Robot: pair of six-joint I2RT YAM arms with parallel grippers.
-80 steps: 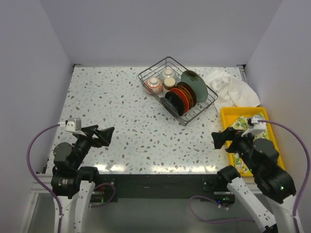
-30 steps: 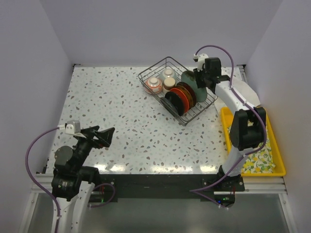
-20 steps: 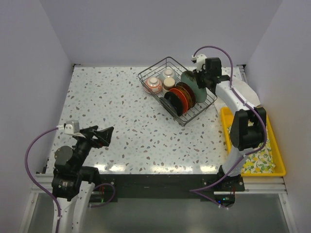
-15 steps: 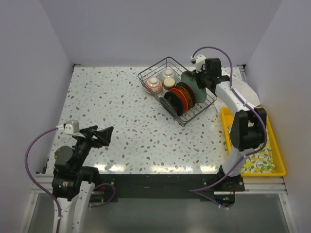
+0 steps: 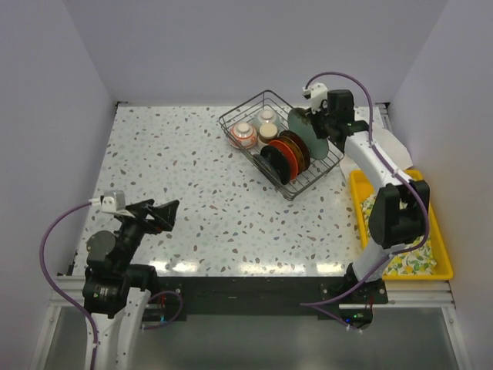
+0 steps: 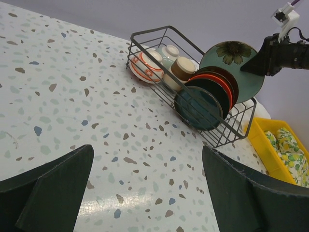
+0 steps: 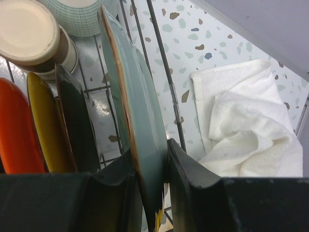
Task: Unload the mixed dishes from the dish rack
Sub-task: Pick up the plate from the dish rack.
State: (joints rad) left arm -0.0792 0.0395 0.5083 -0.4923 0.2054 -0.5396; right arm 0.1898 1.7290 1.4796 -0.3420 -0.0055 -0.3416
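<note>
One teal plate (image 7: 147,104) sits pinched in the right hand (image 7: 151,155).

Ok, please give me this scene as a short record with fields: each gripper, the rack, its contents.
dish rack: on the far right part of the table
right gripper: shut on the rim of the teal plate, which stands on edge in the rack
left gripper: open, holding nothing, above the table near its own base
other plates: black and orange-red, upright beside the teal plate
bowls and cups: at the rack's other end
white cloth: outside the rack, beside it
</note>
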